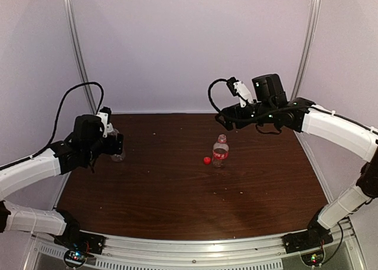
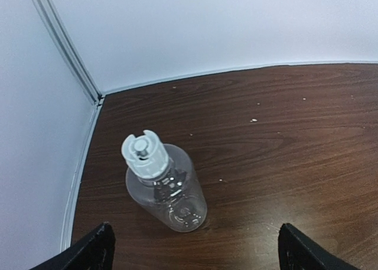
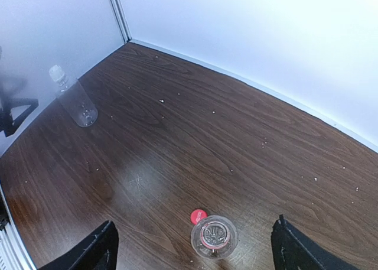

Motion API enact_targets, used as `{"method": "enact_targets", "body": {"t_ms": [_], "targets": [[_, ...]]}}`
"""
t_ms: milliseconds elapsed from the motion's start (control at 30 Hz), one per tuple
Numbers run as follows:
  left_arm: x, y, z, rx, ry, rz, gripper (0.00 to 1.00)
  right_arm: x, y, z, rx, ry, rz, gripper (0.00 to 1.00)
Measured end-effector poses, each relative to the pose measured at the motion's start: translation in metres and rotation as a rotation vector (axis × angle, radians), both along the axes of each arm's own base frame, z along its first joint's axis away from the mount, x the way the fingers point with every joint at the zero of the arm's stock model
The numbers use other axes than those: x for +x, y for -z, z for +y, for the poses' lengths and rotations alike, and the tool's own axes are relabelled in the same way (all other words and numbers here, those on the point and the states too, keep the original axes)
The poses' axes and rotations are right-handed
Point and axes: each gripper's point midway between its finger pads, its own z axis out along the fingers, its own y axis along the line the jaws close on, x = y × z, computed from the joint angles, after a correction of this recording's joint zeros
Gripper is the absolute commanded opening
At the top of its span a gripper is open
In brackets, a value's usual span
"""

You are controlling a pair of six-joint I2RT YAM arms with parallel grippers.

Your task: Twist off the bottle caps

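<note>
Top external view: a dark wooden table point(image 1: 177, 193) fills the floor of a white-walled enclosure, with both arms reaching in from its near edge. The left arm point(image 1: 29, 171) stretches toward the far left corner, and the right arm point(image 1: 336, 129) bends in high from the right.

The left gripper point(image 1: 117, 145) hangs just beside the plain bottle point(image 1: 119, 156). In the left wrist view its two fingers point(image 2: 91, 251) are spread wide at the bottom corners. The bottle stands upright between and ahead of them, clear of both.

The right gripper point(image 1: 226, 121) is raised over the table's middle, above the red-labelled bottle point(image 1: 220, 152). From the right wrist view its fingers point(image 3: 88, 249) are likewise spread apart and pinch nothing. The bottle's open mouth shows directly below, between them.

The plain bottle is the taller one and stands near the left wall. The labelled bottle stands upright at mid-table, well apart from it.

The white cap point(image 2: 144, 156) sits on the plain bottle's neck. The red cap point(image 1: 207, 160) lies on the table just to the left of the labelled bottle, off its neck.
</note>
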Motion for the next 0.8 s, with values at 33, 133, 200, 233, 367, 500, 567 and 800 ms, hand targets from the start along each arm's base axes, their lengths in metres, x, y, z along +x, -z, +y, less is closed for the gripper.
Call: {"method": "enact_targets", "body": {"t_ms": [33, 133, 200, 233, 367, 500, 567, 800], "targets": [[0.003, 0.002, 0.008, -0.002, -0.024, 0.006, 0.97, -0.001, -0.002, 0.0, 0.005, -0.005, -0.002, 0.9], [0.012, 0.007, 0.027, -0.016, -0.079, 0.022, 0.94, -0.004, -0.002, 0.002, 0.01, -0.017, 0.002, 0.89], [0.019, 0.011, 0.037, -0.022, -0.106, 0.031, 0.93, -0.005, 0.001, 0.003, 0.01, -0.027, 0.01, 0.89], [0.022, 0.013, 0.039, -0.023, -0.115, 0.032, 0.93, -0.006, 0.002, 0.003, 0.01, -0.031, 0.013, 0.89], [0.041, 0.015, 0.035, -0.013, -0.116, 0.041, 0.9, -0.008, 0.007, 0.009, 0.01, -0.052, 0.03, 0.89], [0.061, 0.015, 0.032, 0.001, -0.119, 0.04, 0.82, -0.009, 0.018, 0.014, -0.001, -0.069, 0.055, 0.89], [0.069, 0.017, 0.035, 0.003, -0.128, 0.043, 0.78, -0.01, 0.022, 0.017, -0.006, -0.075, 0.064, 0.89], [0.083, 0.022, 0.045, -0.024, -0.139, 0.02, 0.65, -0.01, 0.026, 0.019, -0.009, -0.082, 0.074, 0.89]]}}
